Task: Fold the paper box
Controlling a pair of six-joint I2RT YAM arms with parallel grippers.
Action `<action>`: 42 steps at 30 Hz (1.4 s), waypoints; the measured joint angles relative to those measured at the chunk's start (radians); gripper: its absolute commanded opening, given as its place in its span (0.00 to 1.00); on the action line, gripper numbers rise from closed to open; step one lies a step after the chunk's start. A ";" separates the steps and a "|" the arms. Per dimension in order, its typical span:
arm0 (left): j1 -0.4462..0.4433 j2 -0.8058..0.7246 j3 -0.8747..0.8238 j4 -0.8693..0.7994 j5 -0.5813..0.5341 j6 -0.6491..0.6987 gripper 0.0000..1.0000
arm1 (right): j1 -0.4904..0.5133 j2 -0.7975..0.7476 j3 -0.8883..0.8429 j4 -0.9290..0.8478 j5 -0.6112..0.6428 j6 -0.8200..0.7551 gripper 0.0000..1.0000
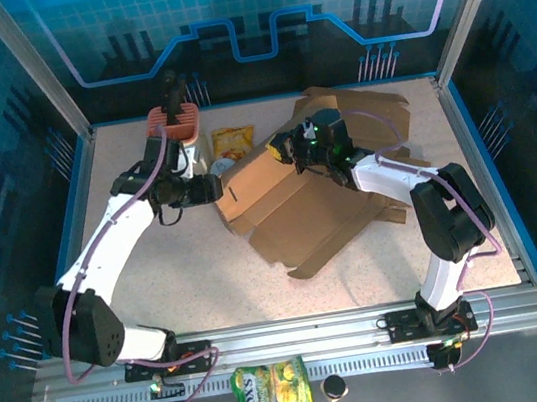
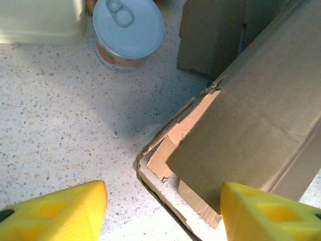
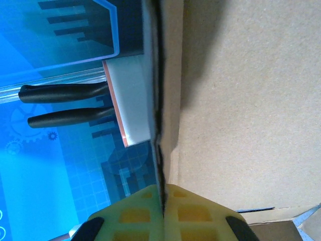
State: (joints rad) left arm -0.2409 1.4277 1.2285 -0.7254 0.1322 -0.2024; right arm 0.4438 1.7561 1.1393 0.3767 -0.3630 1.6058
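The half-flat box (image 1: 322, 218) lies mid-table, one raised panel clamped in the right gripper (image 3: 163, 203), seemingly to keep that wall standing, while the left gripper (image 2: 163, 211) hovers, fingers apart, at its left corner.

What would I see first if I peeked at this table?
The big brown cardboard box, half unfolded, sprawls across the middle of the table. The right pincer pinches the edge of one raised flap. The left pincer stands open by the box's left corner, near a tin can.
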 measured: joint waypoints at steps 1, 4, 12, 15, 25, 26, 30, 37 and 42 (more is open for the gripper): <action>-0.002 0.018 0.001 0.001 0.001 0.004 0.64 | 0.000 0.000 0.000 0.001 0.000 0.002 0.00; -0.012 0.055 0.002 0.003 0.007 0.021 0.67 | 0.000 0.000 0.000 0.003 0.000 0.005 0.00; -0.057 0.057 0.024 0.009 -0.039 0.009 0.69 | 0.000 -0.002 0.000 0.001 0.027 0.019 0.00; -0.048 -0.056 -0.019 0.043 -0.069 -0.060 0.67 | 0.000 -0.022 0.000 -0.014 0.060 0.047 0.00; 0.175 -0.309 -0.397 0.238 0.032 -0.466 0.48 | -0.042 -0.176 0.033 -0.197 0.161 0.158 0.00; 0.191 -0.297 -0.447 0.263 0.050 -0.504 0.49 | -0.047 -0.183 0.041 -0.211 0.167 0.166 0.00; 0.204 -0.217 -0.575 0.431 0.131 -0.631 0.52 | -0.054 -0.204 0.047 -0.243 0.179 0.201 0.00; 0.189 -0.043 -0.603 0.780 0.207 -0.787 0.56 | -0.059 -0.212 0.048 -0.311 0.192 0.246 0.00; 0.148 0.040 -0.602 0.939 0.218 -0.864 0.56 | -0.059 -0.245 0.061 -0.367 0.209 0.277 0.00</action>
State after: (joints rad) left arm -0.0929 1.4673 0.6262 0.2138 0.3504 -1.0668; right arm 0.3847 1.5112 1.2003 0.0093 -0.1543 1.8828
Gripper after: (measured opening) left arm 0.562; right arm 0.063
